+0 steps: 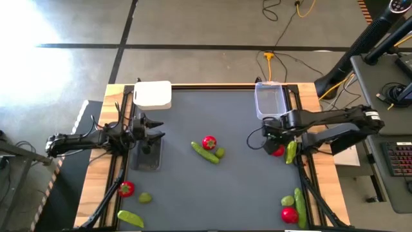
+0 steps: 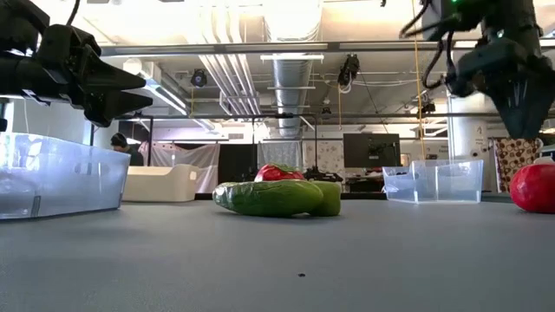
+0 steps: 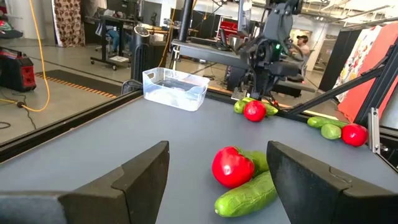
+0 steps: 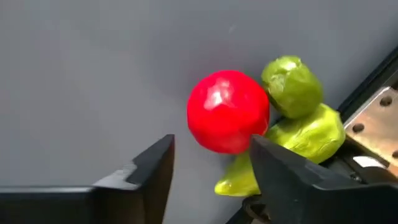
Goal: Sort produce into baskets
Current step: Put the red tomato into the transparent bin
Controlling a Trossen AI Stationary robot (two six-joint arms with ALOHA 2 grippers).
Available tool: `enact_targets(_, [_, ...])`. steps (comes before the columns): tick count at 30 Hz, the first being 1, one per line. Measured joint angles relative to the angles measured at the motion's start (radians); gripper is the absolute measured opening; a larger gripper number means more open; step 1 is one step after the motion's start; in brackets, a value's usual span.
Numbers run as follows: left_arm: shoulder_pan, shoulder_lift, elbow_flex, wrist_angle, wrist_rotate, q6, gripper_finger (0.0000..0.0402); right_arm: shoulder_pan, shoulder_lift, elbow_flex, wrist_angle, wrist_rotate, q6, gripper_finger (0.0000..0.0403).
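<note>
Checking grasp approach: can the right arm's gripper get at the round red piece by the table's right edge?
Probably yes. The right gripper hangs open just above the round red piece, though a green pod and small green ball touch its far side.

text: none legible | labels: none | brands: none | numbers: none | signs: none

High view straight down; low view level at tabletop; 2 wrist views, right closest.
</note>
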Motion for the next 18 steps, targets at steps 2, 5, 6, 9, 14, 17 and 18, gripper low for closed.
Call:
enact_targets(2, [0.000,0.000,0.000,0.000,0.000,0.000,0.0253,0.000,0.019,-0.009,-0.001,-0.008,0.004,0.0230])
enact_targets(5, [0.000,0.000,0.000,0.000,0.000,0.000,0.0253,0.000,0.045,-0.023,0.000,-0.014,0.021,0.0258])
enact_targets(6, [0.000,0.000,0.000,0.000,0.000,0.000,0.0253,0.000,0.052,-0.028,0.000,-0.014,0.027,0.0267])
enact_targets(9, [0.000,0.000,0.000,0.000,0.000,0.000,0.0253,0.000,0.068,-0.047,0.007,-0.016,0.051,0.0292])
enact_targets(14, [0.000,0.000,0.000,0.000,0.000,0.000,0.0253,0.000,0.087,-0.070,0.014,-0.037,0.067,0.0328])
enact_targets(17, [0.000,0.000,0.000,0.000,0.000,0.000,0.0253,0.000,0.093,-0.082,0.043,-0.041,0.075,0.0343])
enact_targets(18, [0.000,0.000,0.000,0.000,0.000,0.000,0.0253,0.000,0.093,-0.089,0.054,-0.041,0.082,0.0347])
